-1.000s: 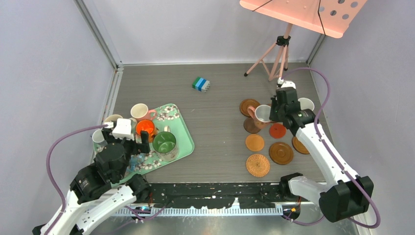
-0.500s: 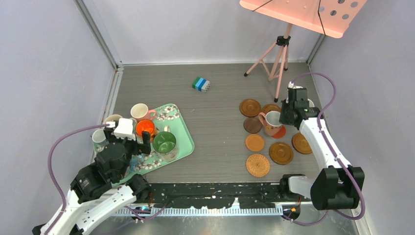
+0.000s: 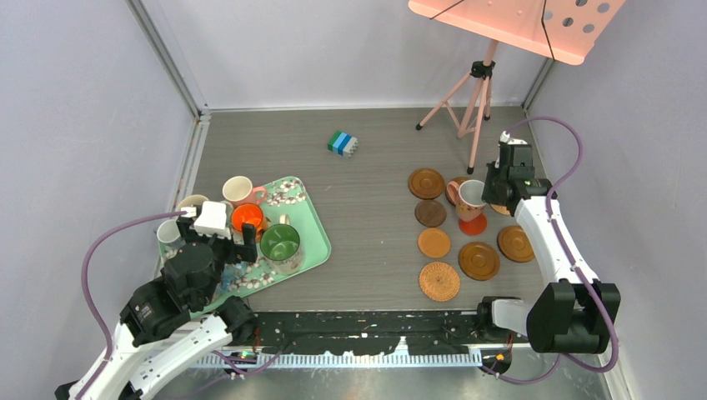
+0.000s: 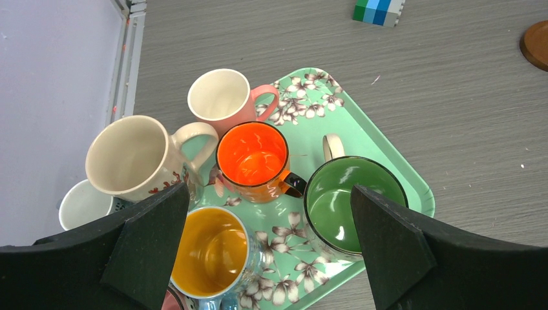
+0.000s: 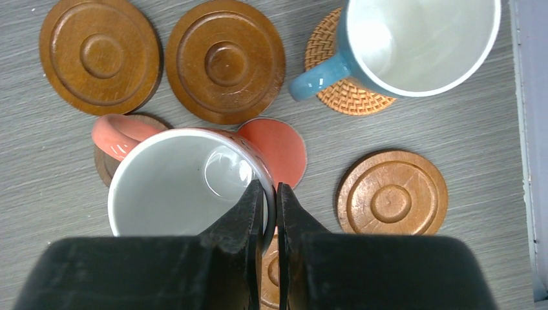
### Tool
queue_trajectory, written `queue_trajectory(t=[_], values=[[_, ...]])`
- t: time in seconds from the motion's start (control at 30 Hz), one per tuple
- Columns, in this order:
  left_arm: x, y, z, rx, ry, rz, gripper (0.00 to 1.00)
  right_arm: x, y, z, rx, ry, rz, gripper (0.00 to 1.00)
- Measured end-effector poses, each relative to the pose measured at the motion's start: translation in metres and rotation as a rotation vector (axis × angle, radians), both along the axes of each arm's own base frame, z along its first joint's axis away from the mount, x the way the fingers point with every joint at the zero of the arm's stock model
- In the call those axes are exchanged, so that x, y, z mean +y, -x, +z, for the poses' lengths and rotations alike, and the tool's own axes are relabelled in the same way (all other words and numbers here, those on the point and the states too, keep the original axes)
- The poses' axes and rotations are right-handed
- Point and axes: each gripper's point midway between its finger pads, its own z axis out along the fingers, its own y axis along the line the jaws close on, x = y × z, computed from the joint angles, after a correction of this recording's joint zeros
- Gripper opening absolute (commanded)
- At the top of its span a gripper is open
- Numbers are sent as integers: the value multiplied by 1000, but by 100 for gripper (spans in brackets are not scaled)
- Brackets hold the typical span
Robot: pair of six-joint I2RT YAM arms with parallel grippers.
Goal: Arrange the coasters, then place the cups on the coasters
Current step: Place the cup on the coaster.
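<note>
The coasters lie spread on the right side of the table (image 3: 367, 192), and one light blue mug (image 5: 413, 45) already stands on the woven wicker coaster (image 5: 336, 97). The right gripper (image 5: 270, 200) is pinched shut on the rim of a salmon-pink mug (image 5: 187, 187), which it holds above the red-orange coaster (image 5: 281, 148), not yet set down as far as I can judge. Seven mugs are left to move. The mint-green floral tray (image 4: 381, 155) holds the green-inside mug (image 4: 352, 203), the orange-inside mug (image 4: 253, 158), the yellow-inside mug (image 4: 216, 252), the pink mug (image 4: 223, 97) and a partly hidden pink-inside one; the cream mug (image 4: 132, 155) and a white one (image 4: 84, 203) stand at its left edge. The left gripper (image 4: 268, 242) hangs wide open over them, holding nothing.
</note>
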Motion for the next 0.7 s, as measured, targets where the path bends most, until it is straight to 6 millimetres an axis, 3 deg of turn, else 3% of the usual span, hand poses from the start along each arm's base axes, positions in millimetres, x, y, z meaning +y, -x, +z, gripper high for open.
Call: queue_trajectory(t=[0.4,0.7], values=[[-1,0,0,1,1,-4,99,-23,15,-22,37,12,-60,5],[-4,-1,-2,14,-9,-13,99,-16,11,-30,31,27,78,5]])
